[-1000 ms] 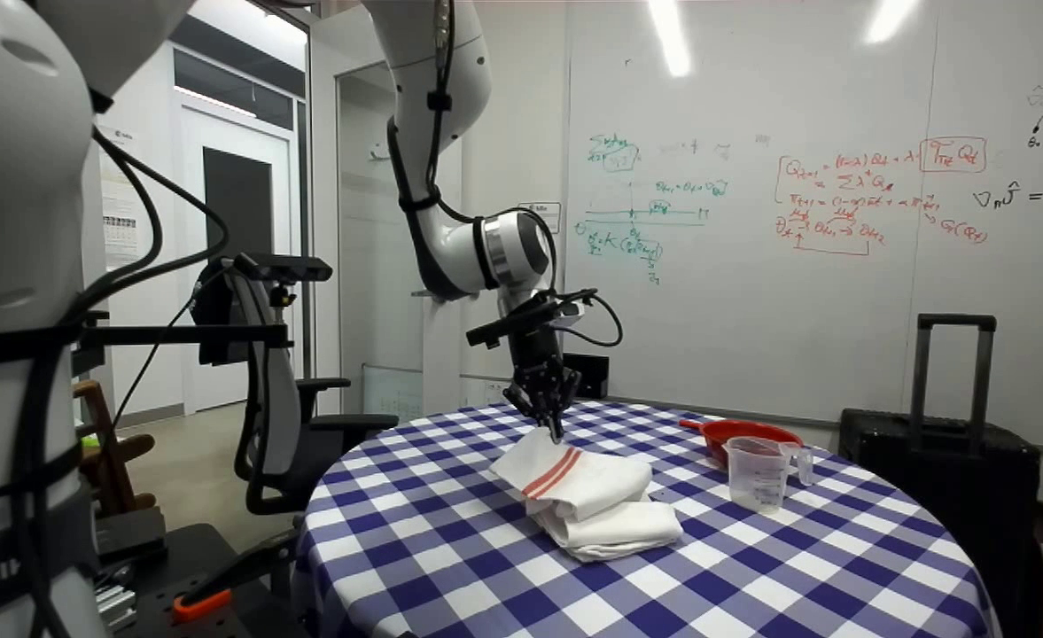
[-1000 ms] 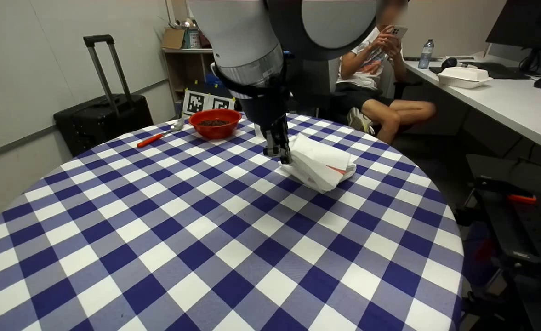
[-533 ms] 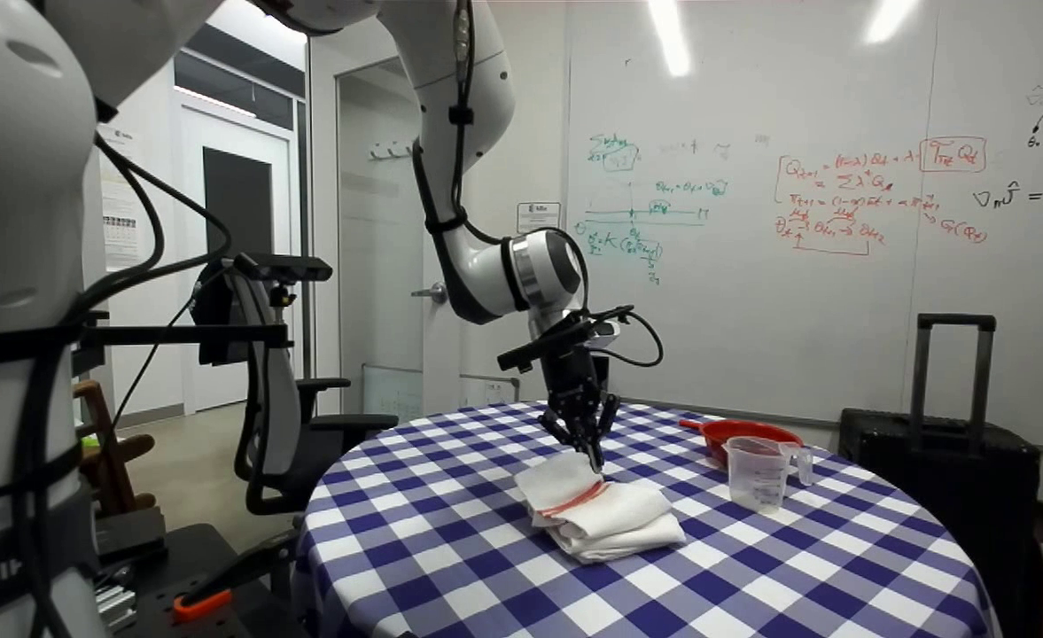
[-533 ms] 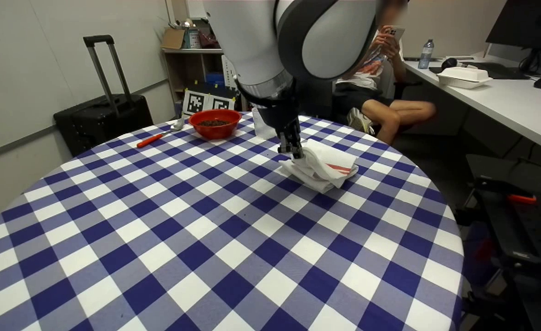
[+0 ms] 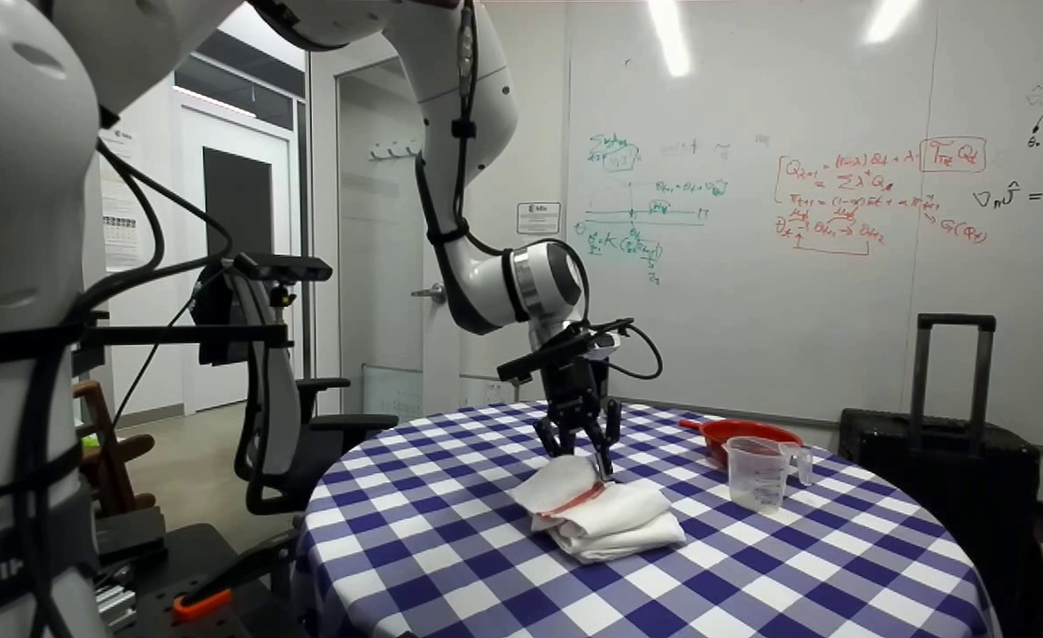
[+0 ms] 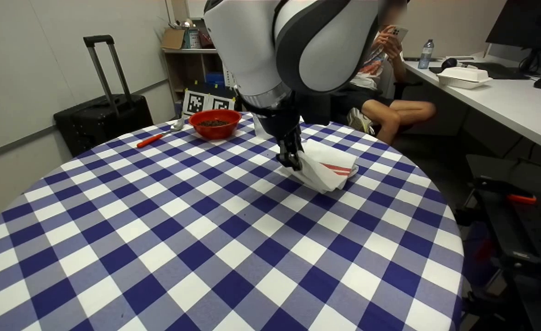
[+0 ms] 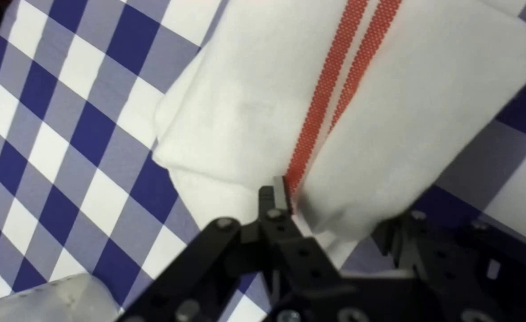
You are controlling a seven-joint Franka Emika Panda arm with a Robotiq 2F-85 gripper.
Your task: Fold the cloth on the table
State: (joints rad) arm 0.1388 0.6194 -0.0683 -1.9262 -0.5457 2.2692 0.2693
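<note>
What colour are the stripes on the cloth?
Red; the stripes on the white cloth show best in the wrist view.

Gingham-covered tabletop (image 6: 169, 239): folded white cloth (image 5: 614, 514) under gripper (image 7: 336, 217); measuring cup (image 5: 751, 474) apart from it; red bowl (image 6: 215, 133) and red-handled spoon (image 6: 159, 136) further off.

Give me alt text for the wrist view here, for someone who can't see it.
A black robot hand, jaws apart, extends from the bottom to a layered white cloth with two red stripes. The cloth lies on a table covered in blue-and-white checks. Part of a translucent cup shows at lower left.
</note>
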